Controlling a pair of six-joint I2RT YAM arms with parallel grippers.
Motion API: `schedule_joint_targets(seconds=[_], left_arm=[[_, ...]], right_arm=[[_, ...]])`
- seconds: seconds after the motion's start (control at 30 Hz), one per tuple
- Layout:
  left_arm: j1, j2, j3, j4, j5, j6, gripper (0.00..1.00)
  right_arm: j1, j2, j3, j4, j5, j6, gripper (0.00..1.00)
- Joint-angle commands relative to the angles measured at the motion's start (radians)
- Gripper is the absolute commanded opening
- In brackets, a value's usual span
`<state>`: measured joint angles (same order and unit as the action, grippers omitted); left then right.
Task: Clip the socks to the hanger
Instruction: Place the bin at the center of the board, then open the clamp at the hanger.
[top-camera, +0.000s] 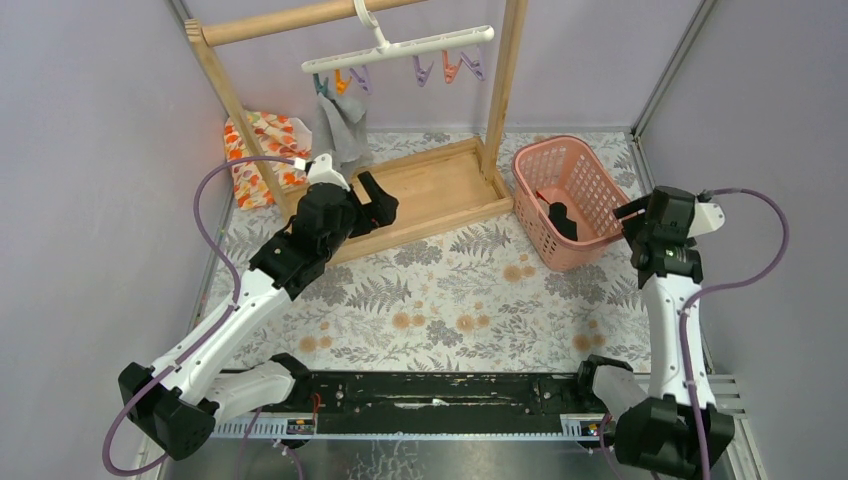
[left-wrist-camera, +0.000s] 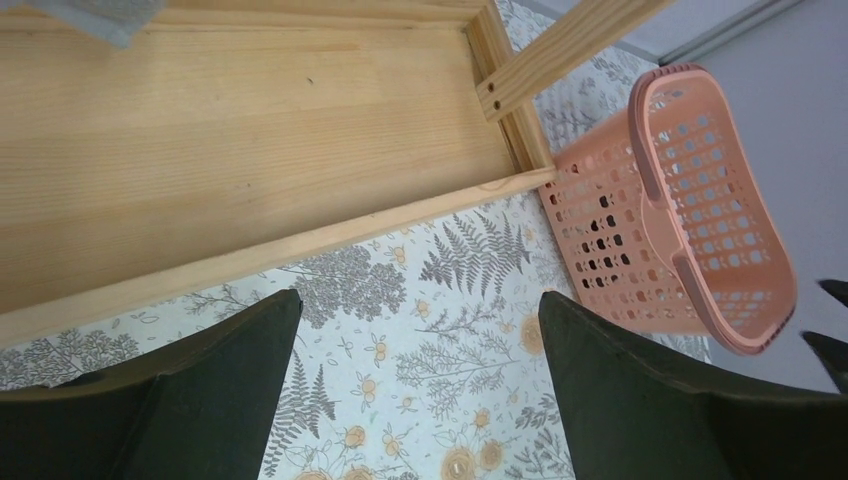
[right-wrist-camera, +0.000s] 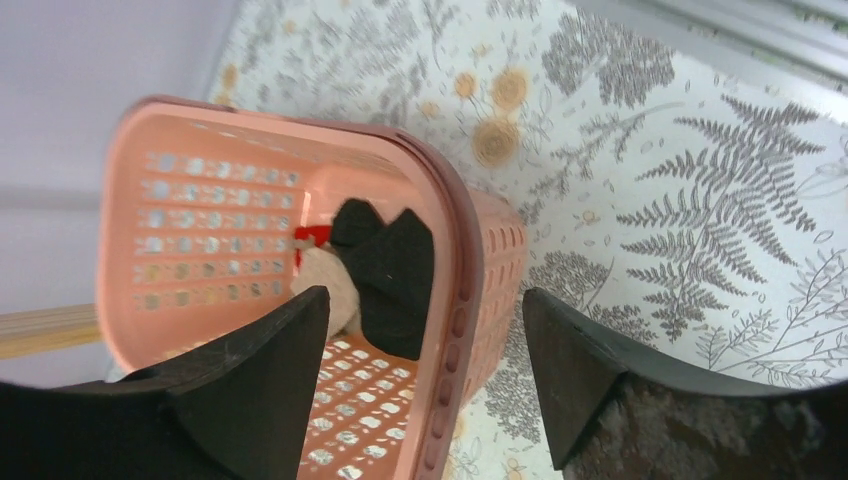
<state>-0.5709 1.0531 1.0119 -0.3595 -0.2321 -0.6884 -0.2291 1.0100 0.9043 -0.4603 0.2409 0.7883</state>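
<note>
The 2 socks both lay in the pink plastic basket with holes. The small black fabric sock touched the small beige fabric sock with a red end and seemed to lie partly on top of it. The right gripper hung just above the near end of the basket, its 2 fingers spread wide with nothing held. The step in hand looked like picking out 1 sock. To do it well, the right gripper would likely need to move a bit further over the socks so no finger bumped the rim. Then it could go straight down and pinch only 1 sock, and the black one looked easiest. Grabbing near an end would leave a loose bit for a clip to bite. The left gripper was spread wide and empty too, low by the flat wooden tray. The white plastic hanger with little pastel clips hung on the wooden rail. A grey piece of soft fabric hung from its left end. The purple and orange clips on its right half looked free.
</note>
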Motion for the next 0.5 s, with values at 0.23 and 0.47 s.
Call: schedule_joint_targets(seconds=[0.23,0.47], left_arm=[[0.006,-0.023,-0.045,0.156,0.045,0.069,0.98],[0.008,0.029,-0.017,0.212,0.122,0.117,0.97]], right_arm=[[0.001,-0.149,0.101,0.09,-0.096,-0.168,0.7],[0.033,0.159,0.322,-0.056,-0.256,-0.391,0.71]])
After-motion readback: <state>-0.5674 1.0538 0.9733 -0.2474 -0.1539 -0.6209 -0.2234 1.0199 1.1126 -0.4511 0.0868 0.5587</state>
